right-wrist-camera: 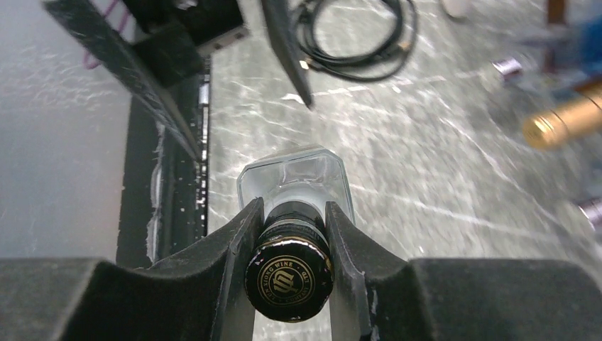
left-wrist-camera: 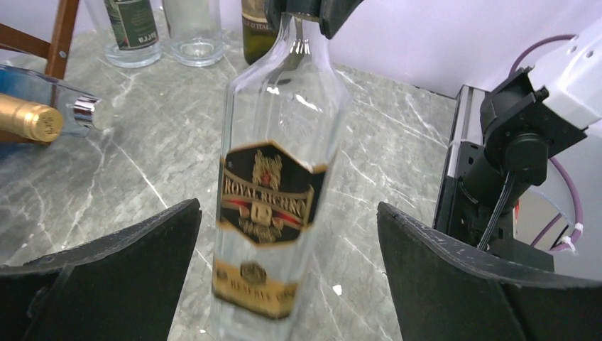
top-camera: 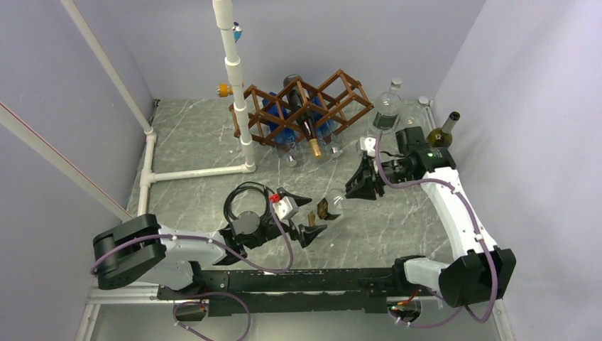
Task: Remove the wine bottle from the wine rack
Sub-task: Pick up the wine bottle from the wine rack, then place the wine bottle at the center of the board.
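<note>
Before the wine rack, right fingers pinch the wine bottle, left fingers spread wide.

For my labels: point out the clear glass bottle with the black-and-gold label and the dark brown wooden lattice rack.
Clear glass bottle with black-and-gold label [left-wrist-camera: 266,195]: left wrist view, on its label.
Dark brown wooden lattice rack [top-camera: 321,93]: top external view, on a central wooden strut.

A white PVC pipe frame rises at the far left of a grey marble-patterned table, with a coiled black cable lying nearer. At the far right, by pale lilac walls, a clear glass bottle stands upright near an olive-green bottle.
</note>
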You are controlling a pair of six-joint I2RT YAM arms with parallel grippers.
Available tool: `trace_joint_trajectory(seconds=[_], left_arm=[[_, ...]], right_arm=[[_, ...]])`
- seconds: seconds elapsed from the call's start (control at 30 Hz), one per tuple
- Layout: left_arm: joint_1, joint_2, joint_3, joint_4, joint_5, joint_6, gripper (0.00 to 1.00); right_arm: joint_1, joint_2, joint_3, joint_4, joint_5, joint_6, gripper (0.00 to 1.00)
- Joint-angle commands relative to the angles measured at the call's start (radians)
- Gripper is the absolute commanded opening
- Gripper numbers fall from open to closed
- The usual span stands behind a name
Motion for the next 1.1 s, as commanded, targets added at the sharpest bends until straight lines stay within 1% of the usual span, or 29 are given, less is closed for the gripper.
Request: trace_joint_trajectory(seconds=[0.0,0.17,0.23,0.3,0.43,0.7,1.07], left_arm=[[-0.002,-0.102,0.007,-0.056,-0.058,-0.003,1.00],[-0.002,-0.217,0.043,-0.341,-0.140,-0.011,1.00],[-0.002,-0.248,0.064,-0.469,-0.174,-0.022,1.00],[-0.002,-0.272,0.083,-0.564,-0.210,-0.040,0.99],[-0.002,-0.312,0.113,-0.701,-0.268,-0.075,1.00],[-0.002,-0.363,0.143,-0.868,-0.334,-0.125,0.99],[-0.001,-0.477,0.085,-0.943,-0.428,-0.155,0.99]], right_arm=[[-0.124,-0.046,0.105,0.018,-0.054,0.045,0.00],[-0.246,-0.029,0.214,-0.048,0.038,0.028,0.00],[-0.278,-0.023,0.250,-0.024,0.091,0.064,0.00],[-0.305,-0.020,0.272,0.019,0.142,0.120,0.00],[-0.343,0.010,0.318,0.094,0.231,0.195,0.00],[-0.373,0.115,0.415,0.148,0.365,0.253,0.00],[-0.378,0.259,0.565,0.198,0.549,0.302,0.00]])
